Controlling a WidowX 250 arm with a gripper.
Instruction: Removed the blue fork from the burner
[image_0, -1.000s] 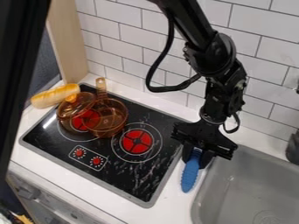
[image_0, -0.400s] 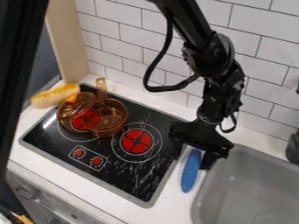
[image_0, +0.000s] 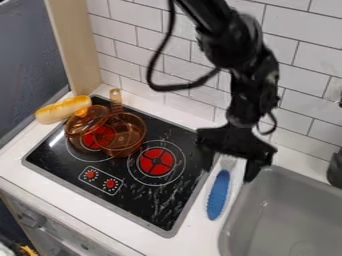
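One blue fork (image_0: 218, 195), lying on the counter (image_0: 195, 227); my claw (image_0: 230, 172), fingers spread, is hovering above its far end.

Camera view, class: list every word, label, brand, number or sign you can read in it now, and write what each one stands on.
No readable text.
Stovetop: the small white marks around the two red knobs are too small to make out.
Blue fork: no lettering can be made out.
Pan: none can be made out either.
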